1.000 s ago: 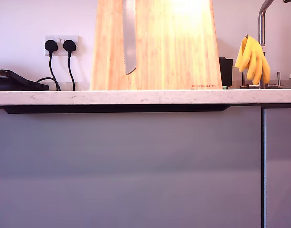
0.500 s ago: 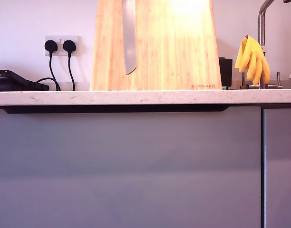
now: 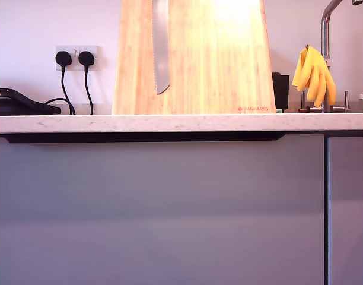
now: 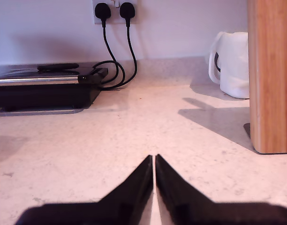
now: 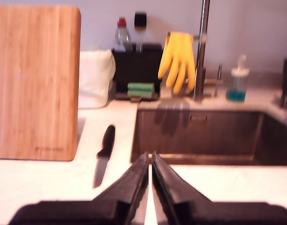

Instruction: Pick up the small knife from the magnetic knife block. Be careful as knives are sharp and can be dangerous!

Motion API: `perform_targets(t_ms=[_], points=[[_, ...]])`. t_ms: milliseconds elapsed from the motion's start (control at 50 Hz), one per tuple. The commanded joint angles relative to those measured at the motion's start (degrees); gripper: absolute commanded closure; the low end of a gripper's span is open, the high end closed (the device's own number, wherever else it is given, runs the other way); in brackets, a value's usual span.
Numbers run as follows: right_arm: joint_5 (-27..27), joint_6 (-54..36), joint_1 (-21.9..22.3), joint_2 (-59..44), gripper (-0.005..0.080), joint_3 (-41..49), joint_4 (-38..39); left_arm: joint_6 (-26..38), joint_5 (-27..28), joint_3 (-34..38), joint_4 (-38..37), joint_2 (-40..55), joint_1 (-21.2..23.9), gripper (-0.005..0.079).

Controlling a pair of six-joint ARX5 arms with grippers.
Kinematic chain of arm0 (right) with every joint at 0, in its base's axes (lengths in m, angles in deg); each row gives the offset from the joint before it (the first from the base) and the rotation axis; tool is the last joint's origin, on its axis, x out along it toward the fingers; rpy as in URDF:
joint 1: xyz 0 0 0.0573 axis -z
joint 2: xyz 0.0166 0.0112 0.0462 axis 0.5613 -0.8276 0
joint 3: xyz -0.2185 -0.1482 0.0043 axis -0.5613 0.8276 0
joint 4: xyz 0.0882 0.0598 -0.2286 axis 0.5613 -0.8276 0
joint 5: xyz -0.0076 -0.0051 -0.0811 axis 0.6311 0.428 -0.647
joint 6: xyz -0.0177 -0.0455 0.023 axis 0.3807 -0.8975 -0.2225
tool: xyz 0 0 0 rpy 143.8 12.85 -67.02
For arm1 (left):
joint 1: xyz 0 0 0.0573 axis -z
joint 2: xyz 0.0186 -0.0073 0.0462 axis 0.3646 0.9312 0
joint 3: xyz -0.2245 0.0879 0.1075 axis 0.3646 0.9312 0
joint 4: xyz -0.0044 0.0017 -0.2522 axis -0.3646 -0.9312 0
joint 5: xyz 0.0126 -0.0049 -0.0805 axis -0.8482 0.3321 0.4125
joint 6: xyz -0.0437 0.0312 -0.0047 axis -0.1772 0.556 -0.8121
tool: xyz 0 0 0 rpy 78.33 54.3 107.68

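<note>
First fingers: my first gripper point(image 4: 154, 161) has its fingers point(image 4: 139, 180) pressed together with nothing between them, low over the tabletop point(image 4: 134, 136), near one edge of the magnetic knife block point(image 4: 271, 75).
Second fingers: my second gripper point(image 5: 150, 159) also has its fingers point(image 5: 168, 180) together and empty, near the block's other side, facing the sink point(image 5: 200, 136).
Small knife: a short black-handled knife point(image 5: 104, 154) lies flat on the tabletop just beside the block, apart from it; I judge it to be the small knife.
Axis: long axis runs away from my second gripper, handle far, blade tip pointing back toward the fingers.
On the block: only the serrated bread knife point(image 3: 161, 47) hangs there, tip down.
Doing it well: spread the second fingers, come over the blade, close on the handle only.
</note>
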Motion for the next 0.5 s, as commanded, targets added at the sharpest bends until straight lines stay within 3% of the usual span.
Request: perform_targets(t_ms=[0,340,480], points=[[2.36,1.44,0.09,0.37,0.0765,-0.15,0.00,-0.46,-0.11,1.57,-0.74,-1.20,0.17,0.0764],[3.08,1.42,0.09,0.33,0.0765,-0.17,-11.06,-1.68,0.11,1.53,-9.49,-2.29,0.15,0.0764],[3.06,1.44,0.09,0.33,0.0765,-0.15,-10.54,-1.68,0.13,1.53,-13.60,-2.29,0.17,0.0764]])
